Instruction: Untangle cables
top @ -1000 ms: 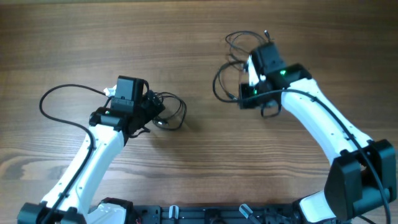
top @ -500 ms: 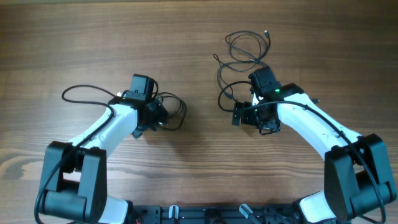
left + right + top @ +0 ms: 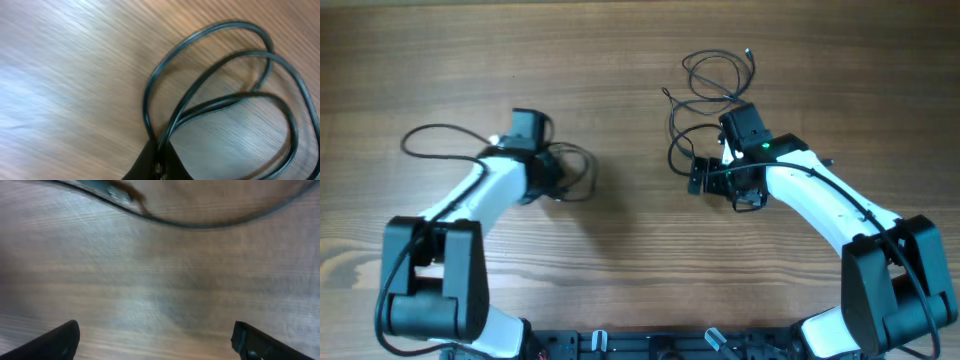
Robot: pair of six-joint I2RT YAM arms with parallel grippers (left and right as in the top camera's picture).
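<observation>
A loose black cable loop (image 3: 586, 158) lies at the table's left centre. My left gripper (image 3: 556, 180) is shut on it. In the left wrist view the cable's (image 3: 210, 75) strands run down into the closed gripper (image 3: 159, 167). More cables lie at the right: a small loop bundle (image 3: 720, 72) at the back and a larger loop (image 3: 678, 128) just in front of it. My right gripper (image 3: 697, 177) stands open beside that larger loop, its jaws wide apart and nothing between them. The right wrist view shows the open right gripper (image 3: 157, 342) over bare wood, with a cable (image 3: 190, 224) crossing further ahead.
A black wire (image 3: 430, 132) arcs out to the left of the left arm's wrist. The wooden table (image 3: 620, 260) stretches between the two arms. The arm bases (image 3: 650, 345) sit at the front edge.
My left gripper has shut on the cable loop and moved left, dragging the loops with it. The right gripper has opened wide and drawn back from the back loops.
</observation>
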